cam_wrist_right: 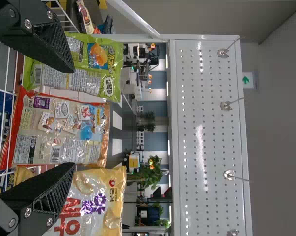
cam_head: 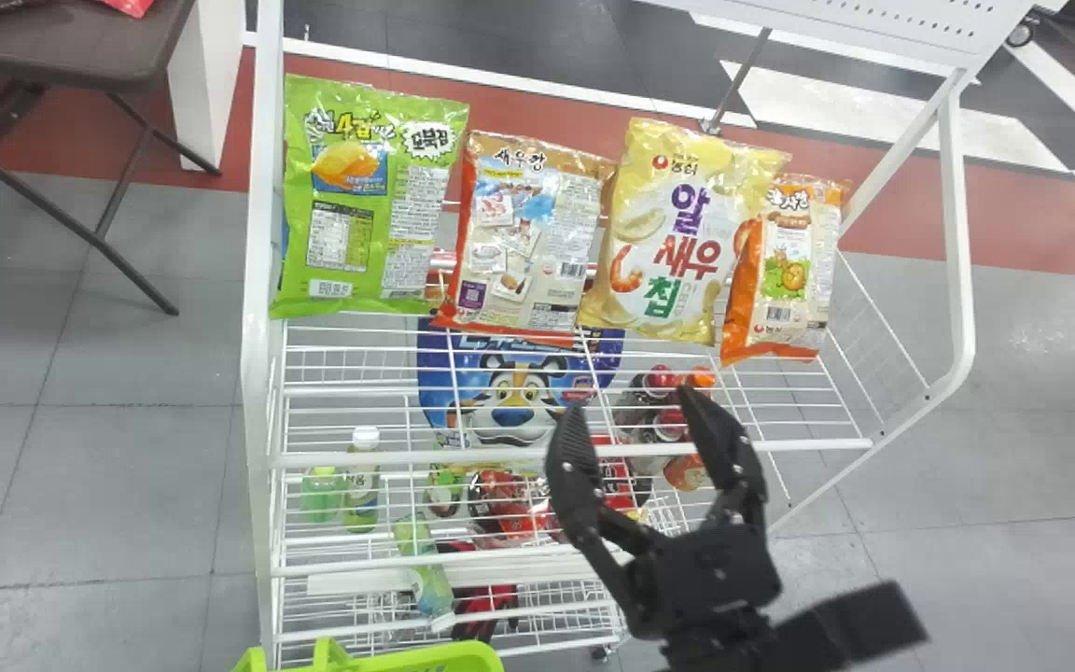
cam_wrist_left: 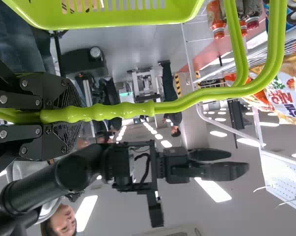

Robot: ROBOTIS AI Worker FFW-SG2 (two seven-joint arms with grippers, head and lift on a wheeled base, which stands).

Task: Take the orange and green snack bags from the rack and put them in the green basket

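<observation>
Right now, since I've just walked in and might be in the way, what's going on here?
The robot's left gripper is holding the green basket by its handle. Its right gripper is open and empty, near the rack. The green bag, two orange-edged bags and a yellow one stand in a row on the rack, none in its grip.

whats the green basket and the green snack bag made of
Green basket: most likely moulded plastic, semi-glossy, judging by its slotted wall and smooth, rounded rim.
Green snack bag: probably thin plastic film, perhaps foil-lined, glossy, with crinkled edges catching light.
</observation>
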